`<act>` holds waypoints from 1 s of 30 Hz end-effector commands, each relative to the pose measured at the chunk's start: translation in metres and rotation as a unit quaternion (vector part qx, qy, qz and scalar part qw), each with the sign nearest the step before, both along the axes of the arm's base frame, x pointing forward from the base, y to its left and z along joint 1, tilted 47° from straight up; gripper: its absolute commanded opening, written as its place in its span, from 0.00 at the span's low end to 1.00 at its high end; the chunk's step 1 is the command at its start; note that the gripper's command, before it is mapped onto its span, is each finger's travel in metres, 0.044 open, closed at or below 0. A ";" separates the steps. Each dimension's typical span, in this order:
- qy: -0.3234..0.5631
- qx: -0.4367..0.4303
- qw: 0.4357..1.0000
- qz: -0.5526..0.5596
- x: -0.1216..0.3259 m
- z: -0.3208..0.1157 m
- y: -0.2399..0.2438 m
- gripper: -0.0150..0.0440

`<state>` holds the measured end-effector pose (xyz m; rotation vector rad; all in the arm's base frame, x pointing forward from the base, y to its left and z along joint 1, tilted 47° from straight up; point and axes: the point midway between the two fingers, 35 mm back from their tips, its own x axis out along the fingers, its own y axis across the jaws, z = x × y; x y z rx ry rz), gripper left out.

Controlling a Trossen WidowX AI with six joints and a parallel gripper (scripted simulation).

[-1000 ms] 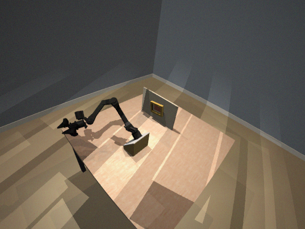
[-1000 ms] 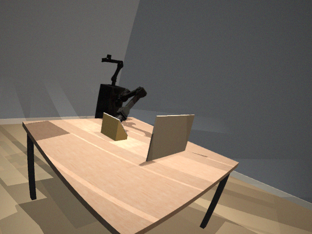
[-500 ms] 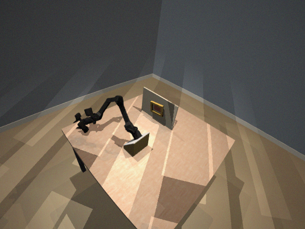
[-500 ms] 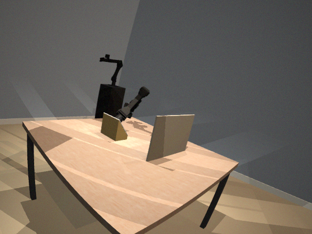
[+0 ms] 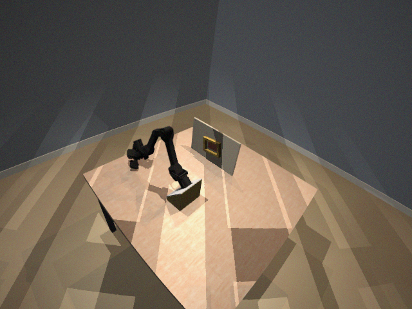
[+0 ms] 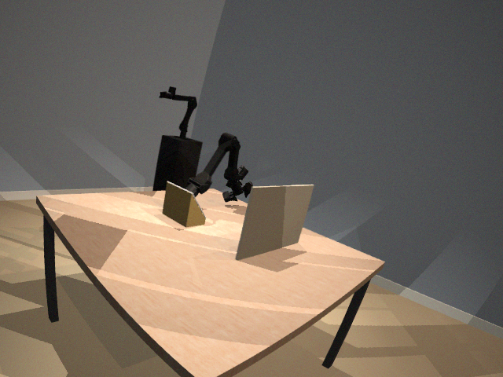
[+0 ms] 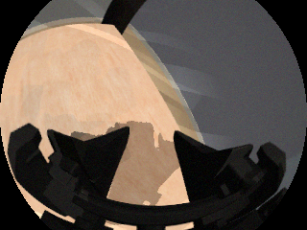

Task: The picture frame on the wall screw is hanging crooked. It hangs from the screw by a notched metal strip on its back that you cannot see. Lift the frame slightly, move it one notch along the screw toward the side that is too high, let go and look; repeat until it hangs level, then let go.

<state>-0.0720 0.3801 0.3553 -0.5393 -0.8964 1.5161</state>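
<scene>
The picture frame, gold around a dark red picture, hangs on the front of the upright grey wall panel. Against the panel's edges it looks tilted, its right side higher in the top view. The screw and notched strip are hidden; in the exterior view the panel hides the frame. My gripper is partly open and empty, low over the table, well to the left of the frame in the top view and touching nothing. The frame is not in the wrist view.
The arm rises from a wedge-shaped base block on the table. Behind the table in the exterior view, another dark arm stands on a black pedestal. Room walls meet behind.
</scene>
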 end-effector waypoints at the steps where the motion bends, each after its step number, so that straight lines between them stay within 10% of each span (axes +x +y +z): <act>1: 0.116 -0.019 0.992 -0.043 0.051 -0.009 -0.009 0.69; 9: 0.423 0.009 0.892 -0.158 0.176 -0.031 -0.055 0.69; 18: 0.703 0.170 0.654 -0.220 0.279 -0.063 -0.151 0.69; 30: 0.830 0.469 0.276 -0.124 0.333 -0.111 -0.294 0.69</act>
